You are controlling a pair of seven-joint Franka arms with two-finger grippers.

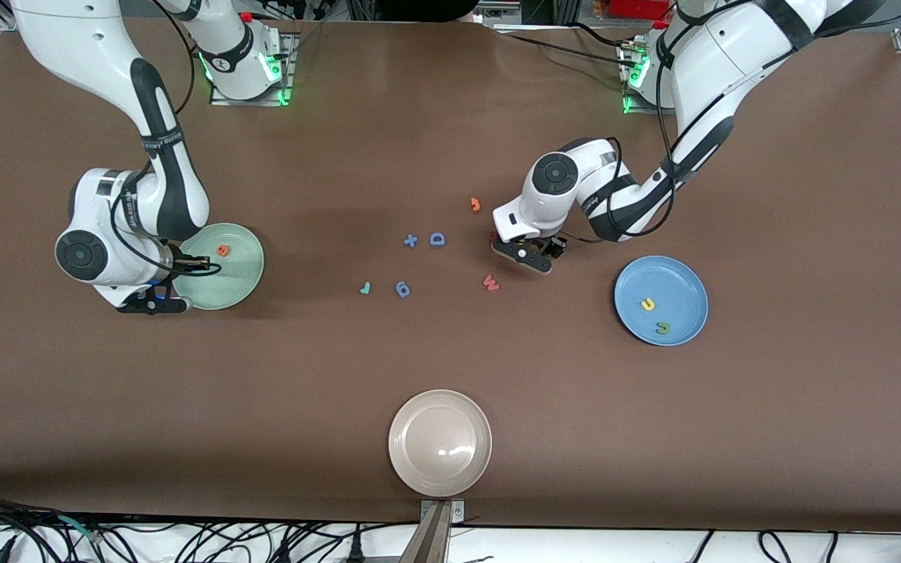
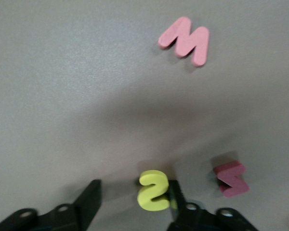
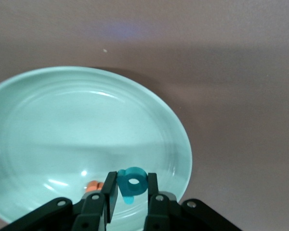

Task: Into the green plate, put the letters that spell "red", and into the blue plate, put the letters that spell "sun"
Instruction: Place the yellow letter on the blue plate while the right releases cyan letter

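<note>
The left tool (image 1: 525,254) is down at the tabletop (image 1: 450,117) near its middle, with its jaws open. In the left wrist view they straddle the yellow "s" (image 2: 154,191). One finger (image 2: 176,192) touches the letter and the other finger (image 2: 91,192) stands apart from it. A dark red letter (image 2: 231,179) lies just beside that finger. The red "w" (image 1: 490,282) lies at seven o'clock from the tool in the front view.

The blue plate (image 1: 669,281) sits at four o'clock from the left tool. It holds the yellow "u" (image 1: 647,304) and the olive "n" (image 1: 662,328).

The right tool (image 1: 196,266) hangs over the green plate (image 1: 239,281), clamped on the teal "d" (image 3: 132,183). The orange "e" (image 1: 223,251) lies in that plate, toward twelve o'clock. The teal "r" (image 1: 365,288) lies on the bare tabletop, at nine o'clock from the red "w".
</note>
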